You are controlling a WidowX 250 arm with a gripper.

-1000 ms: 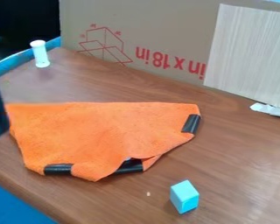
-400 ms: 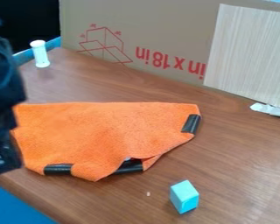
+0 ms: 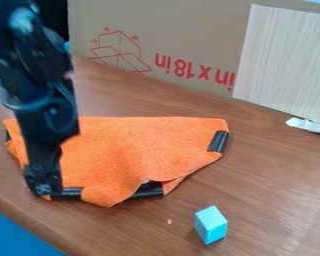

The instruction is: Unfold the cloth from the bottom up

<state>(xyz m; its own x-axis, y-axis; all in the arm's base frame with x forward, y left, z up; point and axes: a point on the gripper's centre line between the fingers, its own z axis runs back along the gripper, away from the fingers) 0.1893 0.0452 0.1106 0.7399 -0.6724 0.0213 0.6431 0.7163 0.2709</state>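
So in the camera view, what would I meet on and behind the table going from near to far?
Light blue block, orange cloth, cardboard with red print.

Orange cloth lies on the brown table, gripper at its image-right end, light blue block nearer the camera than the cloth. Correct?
Wrong end: the camera view shows the gripper at the image-left end of the orange cloth. The cloth does lie on the brown table, light blue block nearer the camera.
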